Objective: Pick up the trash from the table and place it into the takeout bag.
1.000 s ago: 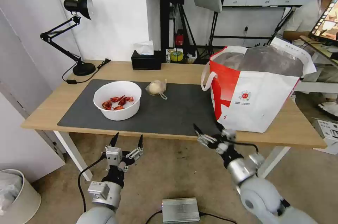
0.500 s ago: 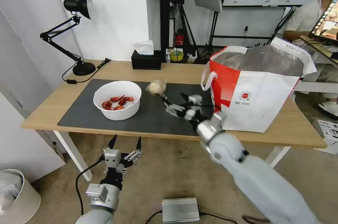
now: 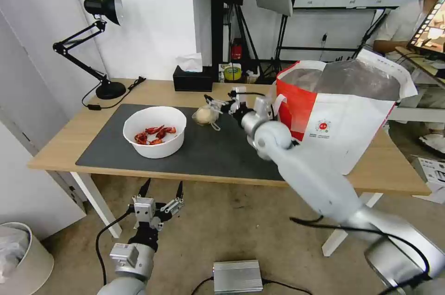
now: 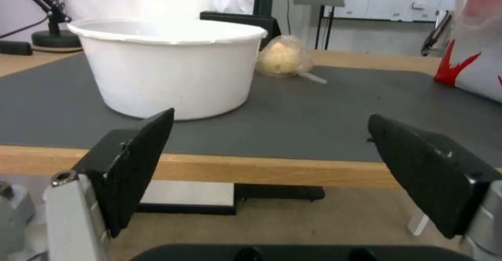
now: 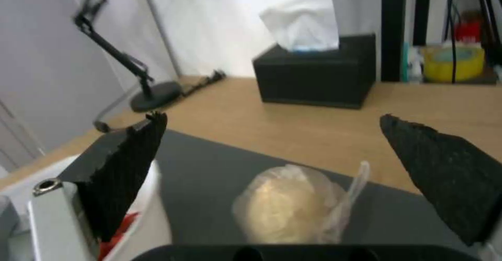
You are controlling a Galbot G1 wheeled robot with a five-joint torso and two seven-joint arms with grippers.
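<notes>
A small pale bundle in clear plastic [image 3: 206,115] [image 5: 290,204] [image 4: 282,59] lies on the dark grey mat [image 3: 232,147] of the light-wood table [image 3: 60,147]. My right gripper [image 3: 215,103] [image 5: 272,117] hovers open just above and beside the bundle, which sits between and below its spread fingers, not held. To the left stands the white round bowl [image 3: 154,131] [image 4: 167,64] with red crayfish shells. At the table's right end stands the takeout bag [image 3: 338,119] [image 4: 476,57], white and red, its foil-lined mouth open. My left gripper [image 3: 160,188] [image 4: 271,115] waits open in front of the table's front edge.
A black tissue box [image 3: 192,79] [image 5: 316,70] sits behind the bundle near the wall. At the back left stands a black desk lamp [image 3: 99,45] with its cord. A yellow tape roll [image 3: 232,73] lies behind the table, and a bin [image 3: 23,258] and a metal box [image 3: 238,276] are on the floor.
My right arm has risen from near the table's front edge and reached across the mat to the pale bundle. The left gripper has sunk slightly.
</notes>
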